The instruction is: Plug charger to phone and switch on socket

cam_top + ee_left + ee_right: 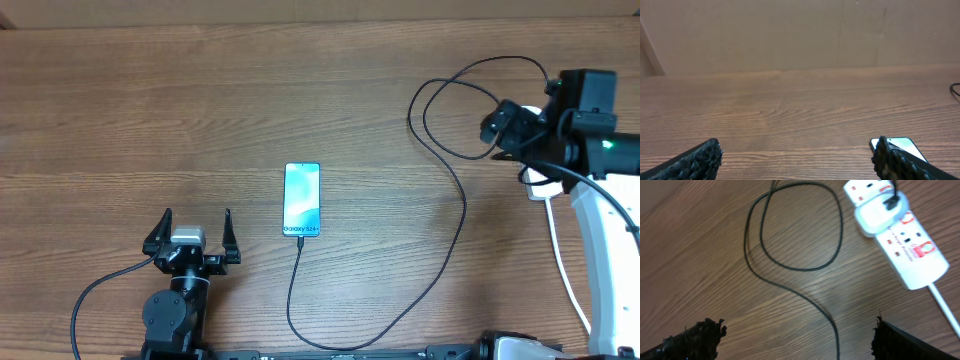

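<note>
The phone (302,200) is lying flat and face up near the middle of the surface (120,120), slightly toward the near edge, with its screen lit and its long axis running from near edge to far edge. The charger (463,215) is sitting with its small tip at the phone's near end, appearing inserted. From there the black cable is running toward the near edge, bending along it to the right, then climbing toward the far right corner, where it is forming two loose loops. In the right wrist view the cable is ending at a white adapter block (880,212) that is seated in one outlet of the socket (912,247). The socket is lying flat near the right edge, largely hidden under the right arm in the overhead view. Its red-marked switches are showing, but their position cannot be told. The white cord (563,265) is leaving the socket and running toward the near right corner. The right tool (795,330) is hanging above the cable loops just beside the socket, its fingers spread wide and holding nothing. The left tool (196,220) is positioned near the near edge, to the left of the phone and apart from it, its fingers likewise spread wide and gripping nothing. In the left wrist view the phone's corner is showing just behind the tool's right finger (895,160).
</note>
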Available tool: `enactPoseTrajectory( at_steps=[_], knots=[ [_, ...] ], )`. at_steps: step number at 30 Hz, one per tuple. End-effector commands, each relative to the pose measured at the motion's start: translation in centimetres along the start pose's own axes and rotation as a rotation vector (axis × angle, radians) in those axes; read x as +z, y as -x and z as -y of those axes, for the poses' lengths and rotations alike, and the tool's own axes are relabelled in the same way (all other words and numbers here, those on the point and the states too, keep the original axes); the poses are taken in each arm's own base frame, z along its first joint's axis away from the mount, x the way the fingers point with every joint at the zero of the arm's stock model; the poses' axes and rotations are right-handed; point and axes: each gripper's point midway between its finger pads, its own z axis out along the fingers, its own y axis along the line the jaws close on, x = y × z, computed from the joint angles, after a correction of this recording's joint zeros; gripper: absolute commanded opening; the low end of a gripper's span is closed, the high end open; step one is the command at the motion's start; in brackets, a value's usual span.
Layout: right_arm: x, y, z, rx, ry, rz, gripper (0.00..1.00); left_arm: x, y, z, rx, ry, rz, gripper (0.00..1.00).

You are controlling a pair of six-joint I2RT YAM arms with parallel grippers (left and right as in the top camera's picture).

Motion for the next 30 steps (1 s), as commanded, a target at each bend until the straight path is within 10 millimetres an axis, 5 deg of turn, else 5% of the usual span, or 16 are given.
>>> enactPoseTrajectory(
  at_steps=[1,8,20,30],
  knots=[
    [-0.2,-0.1,-1.1,-0.025,0.019,0.005,1.0,0.0,0.1,0.0,0.019,0.001,0.008,0.99],
    [0.4,-0.6,-0.8,-0.025,0.011,-0.015,1.0,0.0,0.1,0.0,0.019,0.001,0.008,1.0],
    [4.7,-8.5,3.2,-0.008,-0.086,-0.23,1.0,0.0,0.1,0.0,0.019,0.001,0.008,1.0],
    [3.8,-12.5,5.1,-0.008,-0.101,-0.244,1.0,0.0,0.1,0.0,0.019,0.001,0.008,0.99]
  ],
)
